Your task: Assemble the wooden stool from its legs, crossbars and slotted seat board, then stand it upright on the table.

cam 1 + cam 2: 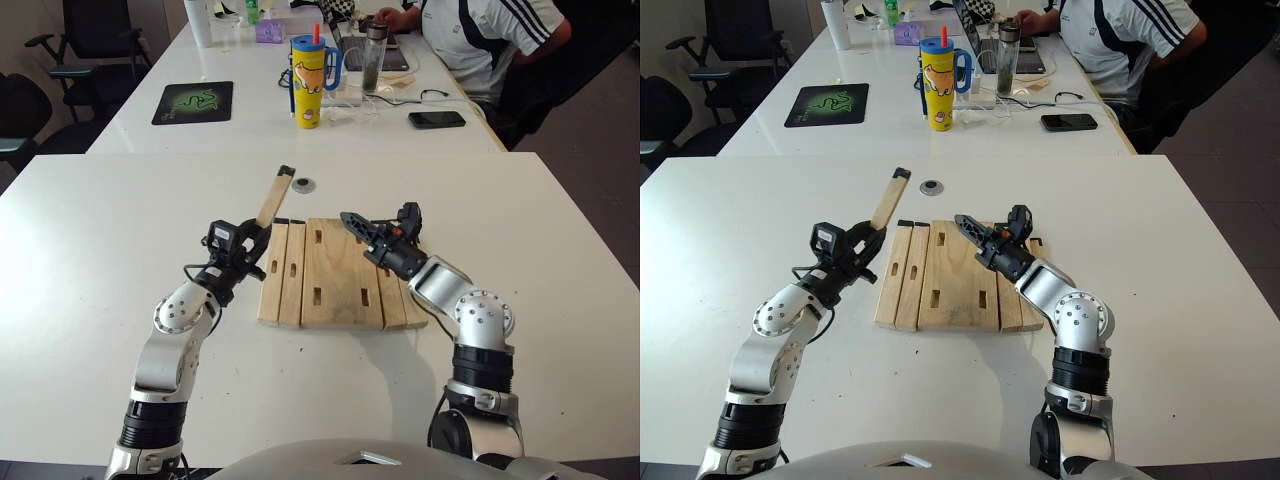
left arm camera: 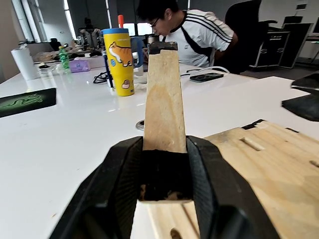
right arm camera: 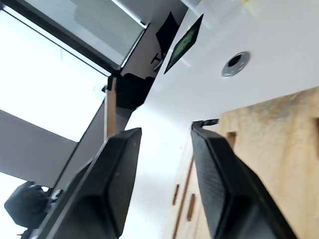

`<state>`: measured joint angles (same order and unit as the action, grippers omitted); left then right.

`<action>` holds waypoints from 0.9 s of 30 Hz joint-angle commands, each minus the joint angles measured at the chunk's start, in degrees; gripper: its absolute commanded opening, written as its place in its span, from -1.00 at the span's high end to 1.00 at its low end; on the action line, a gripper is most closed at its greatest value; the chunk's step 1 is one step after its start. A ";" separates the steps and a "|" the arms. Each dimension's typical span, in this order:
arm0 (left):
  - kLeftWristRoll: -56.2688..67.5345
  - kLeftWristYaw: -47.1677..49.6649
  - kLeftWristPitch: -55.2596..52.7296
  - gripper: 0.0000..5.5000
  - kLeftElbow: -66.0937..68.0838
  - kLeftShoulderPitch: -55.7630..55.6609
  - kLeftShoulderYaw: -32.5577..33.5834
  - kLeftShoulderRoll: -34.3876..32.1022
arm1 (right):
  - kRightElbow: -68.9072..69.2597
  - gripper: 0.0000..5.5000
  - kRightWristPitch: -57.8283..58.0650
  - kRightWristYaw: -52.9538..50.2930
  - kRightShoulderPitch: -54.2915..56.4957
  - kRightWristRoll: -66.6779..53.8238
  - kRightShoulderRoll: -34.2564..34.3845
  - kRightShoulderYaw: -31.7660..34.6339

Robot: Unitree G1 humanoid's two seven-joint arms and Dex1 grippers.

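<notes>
- From my head camera: my left pincer (image 1: 250,246) is clamped on the near end of a wooden crossbar (image 1: 272,200). The crossbar's long axis rises from the grip, tilting up and away from me, with its dark-capped tip above the table (image 1: 90,230) near a round cable grommet (image 1: 302,184).
- The seat board (image 1: 335,275) lies flat on the table, just to the right of my left pincer. Its slots (image 1: 317,296) face up and its slats run away from me.
- My right pincer (image 1: 357,225) hangs over the far part of the board with its fingers spread and nothing between them.
- From my left wrist: my two fingers (image 2: 119,184) press the crossbar (image 2: 164,94) from both sides, and the wood stands straight out of the grip. The board (image 2: 259,164) lies low and to one side of the held end, close by. The dark fingers of my right pincer (image 2: 305,97) show farther off over it.
- From my right wrist: my fingers (image 3: 117,184) stand apart and empty, with the board (image 3: 279,144) beneath them. The crossbar (image 3: 110,117) shows beyond as a thin upright strip.
- My judgement: my left arm is the nearer one, since it already has the crossbar. The coming move turns on bringing the free end to the right, to my right pincer. The free end now points away from the board rather than down at it.
</notes>
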<state>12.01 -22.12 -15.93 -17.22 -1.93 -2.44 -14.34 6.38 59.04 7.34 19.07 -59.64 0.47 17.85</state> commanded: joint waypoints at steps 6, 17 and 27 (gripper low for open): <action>2.32 -5.40 -0.86 0.51 -2.70 -0.14 -5.35 -0.08 | 0.89 -0.12 4.53 -10.98 2.13 -15.15 1.47 3.11; 3.28 -8.13 -3.90 0.51 -4.93 1.07 -7.73 -2.02 | 1.50 0.10 0.76 -13.31 2.03 -18.53 0.83 0.66; 4.00 -8.14 -4.34 0.51 -5.32 1.00 -7.84 -2.26 | 1.00 0.62 -1.06 -13.90 1.66 -18.26 -0.46 -1.13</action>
<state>15.73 -30.00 -19.48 -21.80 -1.14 -10.03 -16.18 6.99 58.47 -6.04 20.77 -77.27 0.38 17.30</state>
